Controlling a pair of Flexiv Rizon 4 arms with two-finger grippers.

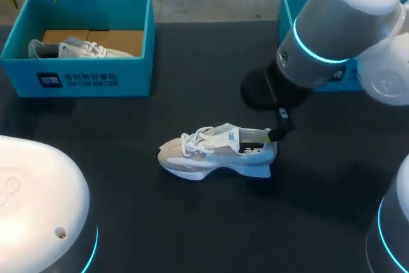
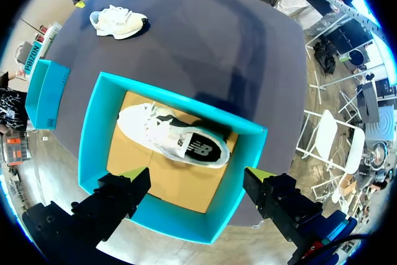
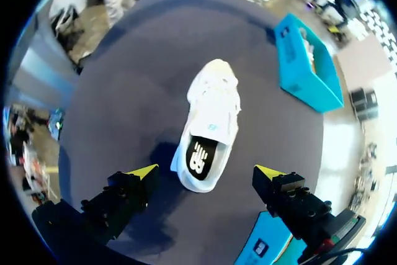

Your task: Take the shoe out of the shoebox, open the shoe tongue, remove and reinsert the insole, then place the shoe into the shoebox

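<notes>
**White sneaker on the table, right gripper spread wide over its heel**

The white low-top lace-up sneaker (image 1: 211, 155) lies on its sole at the middle of the dark table (image 1: 128, 209), outside either box, with its toe towards the robot's left. The right gripper (image 3: 206, 173) hovers over the heel with its fingers far apart, holding nothing. The sneaker appears light, with a soft upper that yields and a stiffer sole. The firm heel collar or the sole edge is judged the best hold, and the tongue and the black insole (image 3: 200, 156) call for a light pinch. The left gripper (image 2: 193, 175), also spread wide and empty, hangs above the teal cardboard shoebox (image 1: 19, 68), where a second white sneaker (image 1: 83, 49) occupies the floor. A second teal box (image 1: 291, 4) stands behind the right arm. Nothing lies close around the sneaker.
</notes>
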